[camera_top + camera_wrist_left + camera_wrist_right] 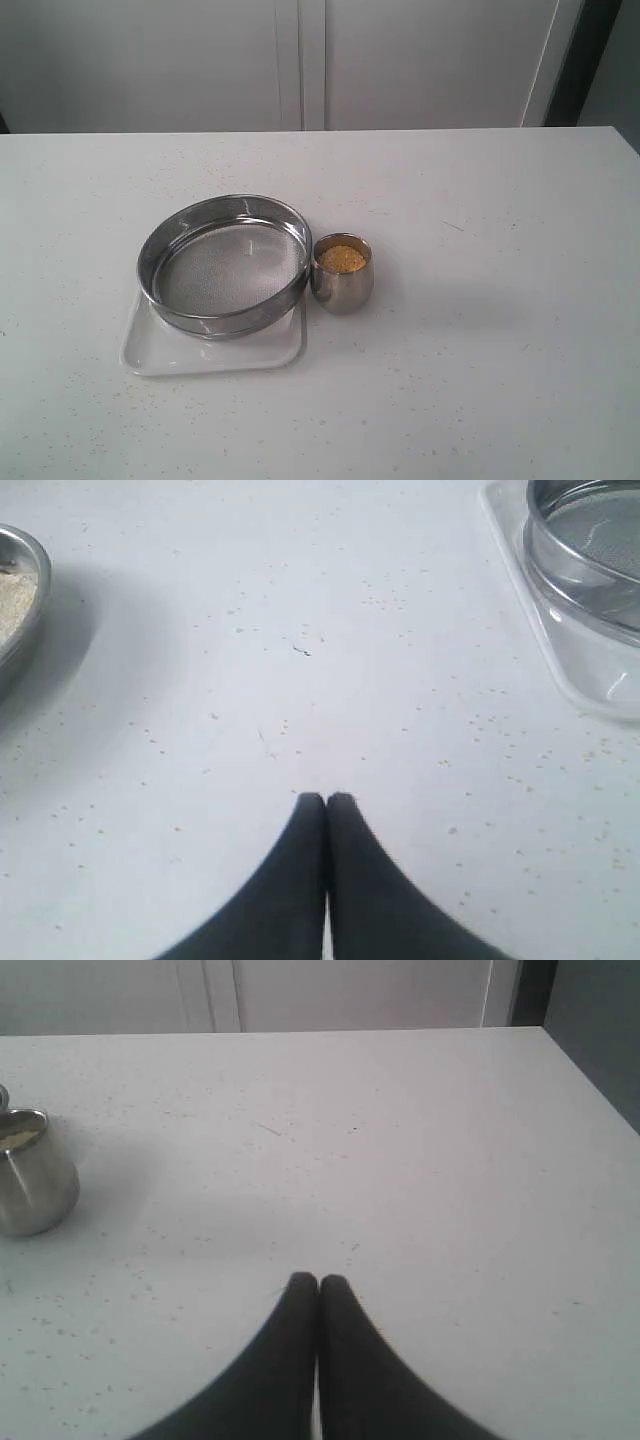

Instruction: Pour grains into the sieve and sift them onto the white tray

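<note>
In the exterior view, the sieve (225, 265) is sitting on the white tray (215, 355), well in from the edges of the worktop (500, 300) and a little toward its left side. Anything passing through the mesh should therefore be dropping straight onto the tray. A small steel cup (342, 273) is standing upright just beside the sieve's right rim, keeping the golden grains (341, 258) close for a short pour. Neither arm is showing here.

In the left wrist view, the left claw (326, 800) is hanging over bare worktop with its jaws pressed together, gripping nothing. The sieve (590, 540) and tray (600, 670) are lying well apart from it. A steel-rimmed dish (42, 575) of pale, grainy stuff is showing partly cut off, and stray specks (480, 720) are dotting the worktop.

In the right wrist view, the right claw (318, 1282) is likewise closed and empty. The cup (35, 1175) is standing well apart from it, and this arm seems the one better placed for reaching it.
</note>
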### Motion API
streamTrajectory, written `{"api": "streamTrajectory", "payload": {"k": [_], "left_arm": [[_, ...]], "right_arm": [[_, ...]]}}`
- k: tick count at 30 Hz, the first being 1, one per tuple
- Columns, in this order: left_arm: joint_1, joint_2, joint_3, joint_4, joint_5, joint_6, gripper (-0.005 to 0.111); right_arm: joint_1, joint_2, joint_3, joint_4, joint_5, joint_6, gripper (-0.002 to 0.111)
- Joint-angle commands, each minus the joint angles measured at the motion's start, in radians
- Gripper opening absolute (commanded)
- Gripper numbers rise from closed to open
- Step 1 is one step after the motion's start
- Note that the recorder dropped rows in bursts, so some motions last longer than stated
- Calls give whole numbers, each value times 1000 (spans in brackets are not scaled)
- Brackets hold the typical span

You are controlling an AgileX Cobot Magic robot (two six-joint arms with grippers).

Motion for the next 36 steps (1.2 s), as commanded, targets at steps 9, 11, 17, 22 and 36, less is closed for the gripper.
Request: {"api": "streamTrajectory", "payload": {"k": [9,11,17,22,36], "left_arm": [[0,-4,9,-6,8,0,0],[0,-4,9,-6,8,0,0],[0,-4,9,-6,8,0,0],[0,-4,9,-6,8,0,0],[0,-4,9,-6,8,0,0]], "right_arm": [[4,-5,4,-6,-14,1,0],[4,-5,4,-6,-16,2,0],[4,-5,4,-8,-94,2,0],[4,-5,4,-8,-279,2,0],[4,-5,4,-8,-513,23,0]]}}
